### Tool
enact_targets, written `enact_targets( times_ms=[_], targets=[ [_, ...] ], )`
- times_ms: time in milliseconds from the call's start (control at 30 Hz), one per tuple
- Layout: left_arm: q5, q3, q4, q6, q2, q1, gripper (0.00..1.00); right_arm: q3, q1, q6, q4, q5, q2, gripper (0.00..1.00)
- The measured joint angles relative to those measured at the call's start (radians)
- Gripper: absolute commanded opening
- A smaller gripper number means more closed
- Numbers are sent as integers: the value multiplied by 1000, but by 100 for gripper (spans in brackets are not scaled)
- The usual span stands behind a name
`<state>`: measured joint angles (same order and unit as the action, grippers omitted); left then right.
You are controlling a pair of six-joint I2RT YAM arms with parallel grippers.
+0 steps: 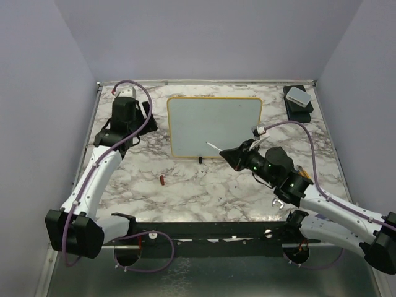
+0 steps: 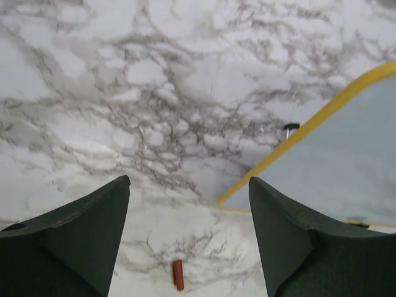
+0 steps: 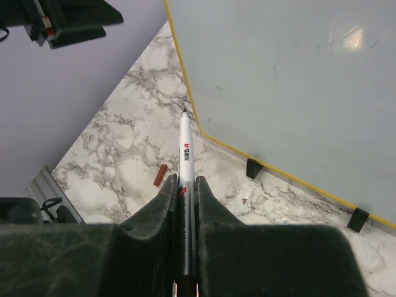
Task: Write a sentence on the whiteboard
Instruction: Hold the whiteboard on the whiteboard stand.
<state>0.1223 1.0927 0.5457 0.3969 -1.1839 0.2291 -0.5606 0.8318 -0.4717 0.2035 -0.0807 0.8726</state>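
The whiteboard [image 1: 213,124] stands at the middle back of the marble table, yellow-rimmed with small black feet; its pale face [image 3: 278,74] is bare and no sentence shows on it. My right gripper [image 1: 238,154] [image 3: 184,179] is shut on a white marker [image 3: 185,151]. The marker's uncapped tip [image 1: 208,144] points at the board's lower edge, just off its corner. My left gripper [image 2: 189,179] hangs open over the table, left of the board [image 2: 346,161], with nothing between its fingers; in the top view it [image 1: 127,133] is at the back left.
A small red marker cap [image 1: 162,180] [image 2: 178,275] [image 3: 160,175] lies on the marble in front of the board's left corner. A white box on a black base [image 1: 298,96] sits at the back right. Lilac walls close in three sides.
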Motion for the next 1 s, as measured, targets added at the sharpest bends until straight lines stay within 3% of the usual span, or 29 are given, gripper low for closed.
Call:
enact_targets(
  times_ms=[200,467,600,1000],
  targets=[
    [-168,-6,-240,-42,-1,-103,78,-45,0,-6,41,0,100,1],
    [-510,-167,-634,28,-3,-138,72,-190,5,35,115,-30,269,1],
    [-614,-179,-730,66,-32,-146,62,-240,7,62,161,-48,341,1],
    [-700,-203,-832,93,-75,-150,61,-354,18,131,260,-61,496,1]
  ],
)
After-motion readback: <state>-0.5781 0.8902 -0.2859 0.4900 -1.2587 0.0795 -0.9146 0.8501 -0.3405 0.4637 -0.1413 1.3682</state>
